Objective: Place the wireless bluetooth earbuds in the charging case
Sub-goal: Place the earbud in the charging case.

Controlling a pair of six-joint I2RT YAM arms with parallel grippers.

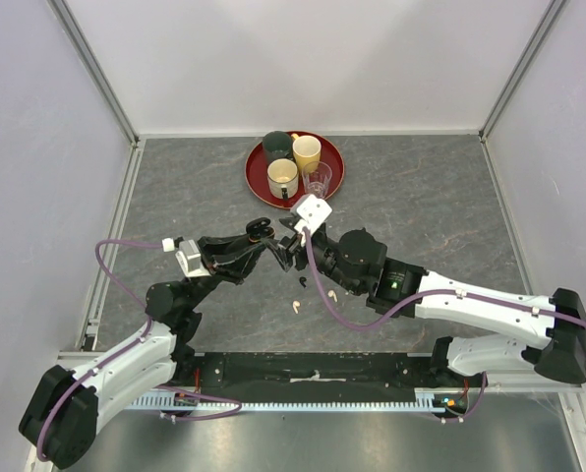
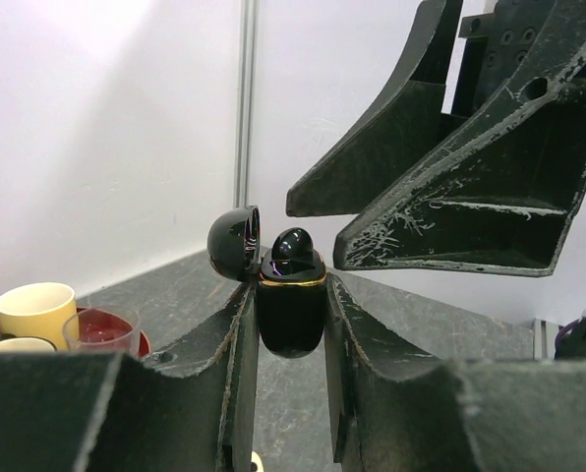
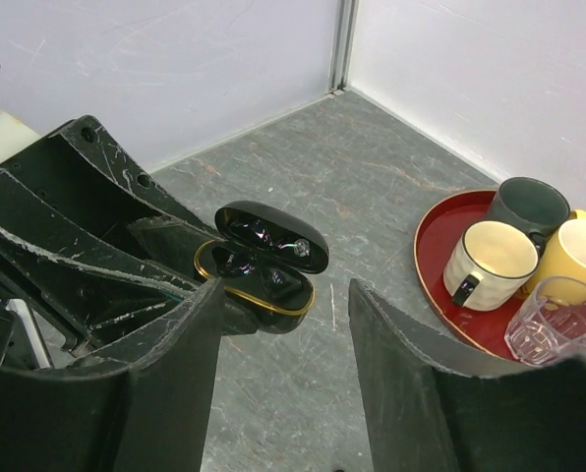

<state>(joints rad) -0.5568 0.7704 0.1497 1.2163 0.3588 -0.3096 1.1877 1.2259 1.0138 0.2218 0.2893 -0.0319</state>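
Charging case (image 2: 291, 295), lid open, clamped in left claw (image 2: 291, 339); right claw (image 3: 285, 295) wide beside it; loose cream earbuds (image 1: 298, 305) plainest overhead.

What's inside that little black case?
A shiny black earbud pokes up from the open charging case, which the left gripper holds. The inside is too dark and glossy to tell whether a second one sits beside it.

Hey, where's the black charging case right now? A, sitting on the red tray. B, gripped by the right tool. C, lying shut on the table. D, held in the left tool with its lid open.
D: in the left wrist view the charging case sits clamped in the left tool with its lid flipped back, while the right tool is open.
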